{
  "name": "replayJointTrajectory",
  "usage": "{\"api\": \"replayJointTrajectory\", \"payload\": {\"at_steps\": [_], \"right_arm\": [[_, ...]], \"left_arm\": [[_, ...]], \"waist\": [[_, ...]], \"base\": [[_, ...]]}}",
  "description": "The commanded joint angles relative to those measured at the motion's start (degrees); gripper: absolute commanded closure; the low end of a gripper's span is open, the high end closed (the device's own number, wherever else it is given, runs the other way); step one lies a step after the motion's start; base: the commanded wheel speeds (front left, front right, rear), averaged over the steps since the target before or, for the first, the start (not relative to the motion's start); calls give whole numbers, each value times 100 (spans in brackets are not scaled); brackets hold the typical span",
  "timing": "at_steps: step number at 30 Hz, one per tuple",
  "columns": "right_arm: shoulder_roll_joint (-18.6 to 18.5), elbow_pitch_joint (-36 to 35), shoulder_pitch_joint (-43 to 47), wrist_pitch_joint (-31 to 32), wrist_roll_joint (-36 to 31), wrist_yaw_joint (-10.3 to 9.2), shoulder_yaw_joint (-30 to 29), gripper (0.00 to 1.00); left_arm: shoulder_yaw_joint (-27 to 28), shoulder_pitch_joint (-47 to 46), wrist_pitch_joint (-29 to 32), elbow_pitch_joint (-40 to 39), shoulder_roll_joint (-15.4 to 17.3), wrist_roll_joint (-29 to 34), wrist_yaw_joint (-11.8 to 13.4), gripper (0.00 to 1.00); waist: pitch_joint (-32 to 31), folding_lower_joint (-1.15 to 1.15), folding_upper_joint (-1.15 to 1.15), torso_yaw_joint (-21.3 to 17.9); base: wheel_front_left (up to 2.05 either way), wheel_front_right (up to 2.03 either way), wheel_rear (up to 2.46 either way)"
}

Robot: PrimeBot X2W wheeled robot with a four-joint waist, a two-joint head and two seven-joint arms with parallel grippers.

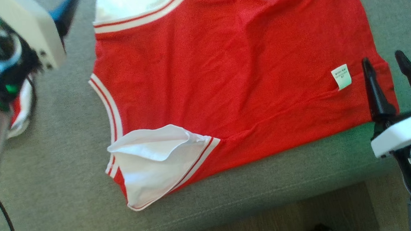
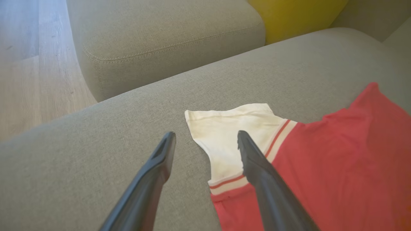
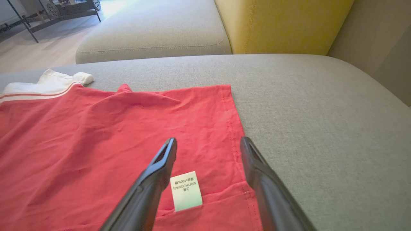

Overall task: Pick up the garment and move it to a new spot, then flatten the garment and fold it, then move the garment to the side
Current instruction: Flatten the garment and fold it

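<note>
Right pincer: the right gripper [image 3: 208, 141] has its two dark fingers spread wide and holds nothing. It hangs low over the hem corner of the garment, near the tag.
Left pincer: the left gripper [image 2: 206, 134] is spread just as wide, also with nothing in it. One finger is over the far white sleeve [image 2: 231, 134], the other over bare cushion.
Garment: the red cotton-looking short-sleeved shirt with white sleeves and red-and-white striped trim [image 1: 224, 73] lies spread sideways on the grey woven sofa seat [image 1: 67, 177], hem toward the right arm and neckline toward the left.
Done so far: as I see it, the shirt is laid out and mostly flattened.
Left to do: a few creases cross the body and the near white sleeve [image 1: 154, 163] is rumpled with its edge turned up. I see no fold in it yet, so the folding and the move to the side remain.
Writing: the small white sewn-in tag [image 3: 186, 191] near the hem carries tiny print. "100%" seems legible beside characters I cannot make out.
Brands: I can spot none.
</note>
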Motion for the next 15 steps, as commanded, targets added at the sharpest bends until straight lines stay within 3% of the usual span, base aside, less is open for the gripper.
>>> {"api": "replayJointTrajectory", "payload": {"at_steps": [1,10,15], "right_arm": [[-80,-181,-136,-72,50,-2,161,0],[-80,-27,-399,-350,269,-2,342,0],[-80,55,-509,-490,318,-2,368,0]], "left_arm": [[209,-511,90,19,220,49,-64,0],[9,-1713,591,1520,34,154,-194,0],[-107,-1989,675,1902,56,262,-246,0]], "waist": [[275,-2,0,-182],[861,-2,0,-520],[1023,-2,0,-647]], "base": [[0,0,0],[0,0,0],[0,0,0]]}}
